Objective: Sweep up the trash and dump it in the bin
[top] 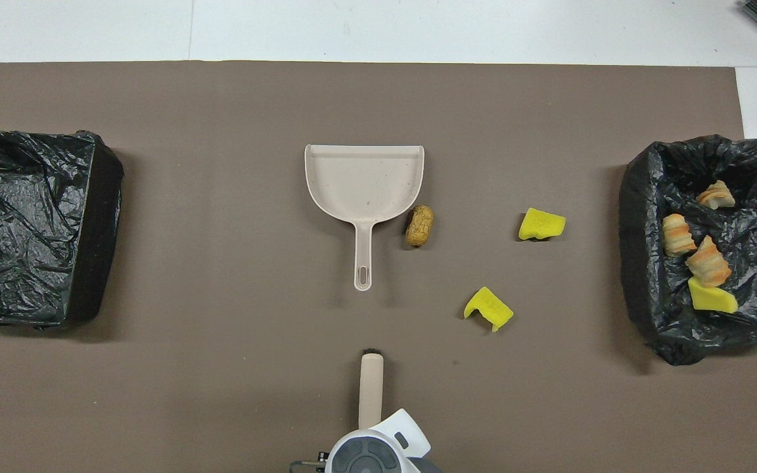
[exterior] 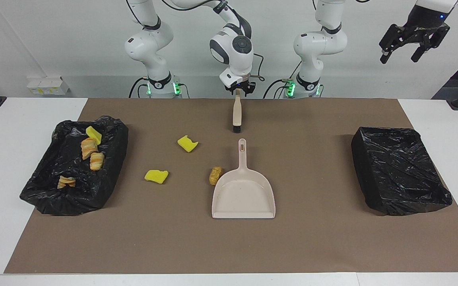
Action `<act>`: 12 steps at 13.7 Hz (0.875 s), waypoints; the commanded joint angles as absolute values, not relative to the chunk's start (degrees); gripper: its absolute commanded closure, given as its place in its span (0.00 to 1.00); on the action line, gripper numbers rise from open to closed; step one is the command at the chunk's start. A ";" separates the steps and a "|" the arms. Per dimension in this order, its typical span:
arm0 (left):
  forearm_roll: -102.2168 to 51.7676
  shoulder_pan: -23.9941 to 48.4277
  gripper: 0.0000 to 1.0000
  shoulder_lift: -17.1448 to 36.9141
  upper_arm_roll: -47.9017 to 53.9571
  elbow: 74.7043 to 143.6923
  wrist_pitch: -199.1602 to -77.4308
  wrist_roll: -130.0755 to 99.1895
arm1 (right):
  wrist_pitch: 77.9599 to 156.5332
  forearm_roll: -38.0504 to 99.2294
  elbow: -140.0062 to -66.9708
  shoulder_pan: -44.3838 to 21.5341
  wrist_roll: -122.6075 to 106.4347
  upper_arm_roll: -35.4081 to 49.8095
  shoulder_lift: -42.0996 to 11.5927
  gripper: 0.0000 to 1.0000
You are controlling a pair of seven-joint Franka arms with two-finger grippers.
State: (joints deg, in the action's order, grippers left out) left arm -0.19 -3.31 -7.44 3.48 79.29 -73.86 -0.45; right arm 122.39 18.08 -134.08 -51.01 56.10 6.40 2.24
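Item count, located relative to the dustpan [exterior: 243, 196]:

- Dustpans: one, beige.
- Brushes: one brush [exterior: 237, 115], nearer to the robots than the dustpan's handle end.
- Bins lined with black bags: two. One filled bin [exterior: 105, 186] toward the right arm's end of the surface; one second bin [exterior: 402, 174] toward the left arm's end.
- Yellow spongy chunks: three. Two loose chunks [exterior: 187, 143] [exterior: 156, 175] between the dustpan and the filled bin; one chunk [exterior: 93, 134] in that bin.
- Golden-brown pastry lumps: three, plus one peanut. One loose peanut [exterior: 214, 175] just beside the dustpan; three lumps [exterior: 89, 147] [exterior: 97, 161] [exterior: 66, 182] in the filled bin.
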 commanded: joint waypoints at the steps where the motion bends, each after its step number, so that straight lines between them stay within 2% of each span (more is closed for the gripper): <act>1: 0.35 -2.73 0.00 -8.88 3.69 80.86 -73.65 -1.49 | 123.05 19.86 -135.78 -51.24 54.41 6.59 3.07 0.35; 5: -2.10 -0.01 0.00 -9.40 5.97 82.18 -77.60 -4.57 | 123.22 19.86 -136.32 -52.73 54.67 6.59 2.81 0.42; 6: -2.81 2.00 0.00 -9.32 6.32 82.35 -78.48 -4.57 | 123.05 19.86 -136.32 -52.73 54.67 6.59 2.81 0.53; 7: -2.81 4.89 0.00 -9.06 6.33 83.05 -79.27 -4.48 | 123.13 19.86 -136.32 -52.73 54.41 6.59 2.81 0.79; 8: -2.81 7.53 0.00 -8.70 6.24 84.01 -80.41 -4.57 | 123.13 19.86 -136.32 -52.73 54.32 6.59 2.55 1.00; 12: -2.81 15.36 0.00 -6.60 6.42 90.86 -90.76 -12.54 | 122.26 19.08 -133.68 -49.77 54.76 5.98 0.79 1.00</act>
State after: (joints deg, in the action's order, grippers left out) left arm -2.49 11.81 -7.02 7.16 86.67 -85.54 -8.83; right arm 122.42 18.14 -134.90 -52.43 55.97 6.06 1.67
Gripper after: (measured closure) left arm 0.000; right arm 0.744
